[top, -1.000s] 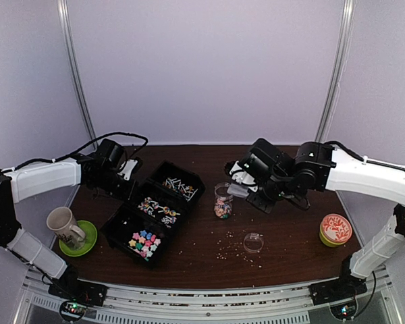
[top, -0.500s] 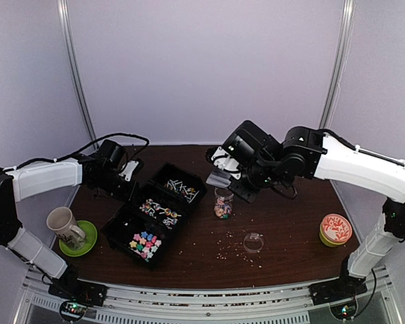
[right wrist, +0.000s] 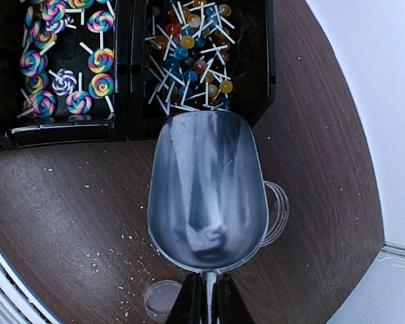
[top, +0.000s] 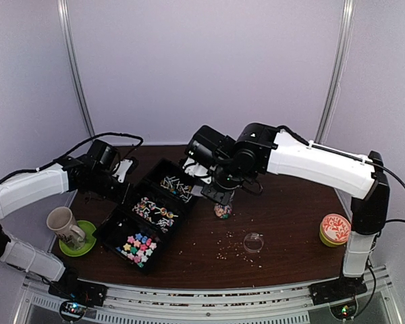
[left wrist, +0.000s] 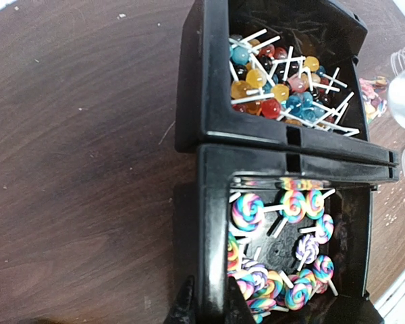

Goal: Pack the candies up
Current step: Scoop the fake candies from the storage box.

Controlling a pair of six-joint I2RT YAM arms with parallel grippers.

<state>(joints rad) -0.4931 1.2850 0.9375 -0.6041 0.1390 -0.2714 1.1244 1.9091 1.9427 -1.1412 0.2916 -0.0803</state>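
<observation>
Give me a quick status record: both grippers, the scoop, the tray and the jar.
left gripper: shut on the black tray wall, by the swirl lollipops
right gripper: shut on the metal scoop handle
metal scoop: empty, over the glass jar, mouth toward the ball lollipops
black tray: ball lollipops far, swirl lollipops middle, star candies near
glass jar: open, some candy in the bottom
lid: off, lying apart from the jar

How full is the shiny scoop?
Empty. The scoop in the right gripper shows only bare metal inside, with nothing lying in it.
</observation>
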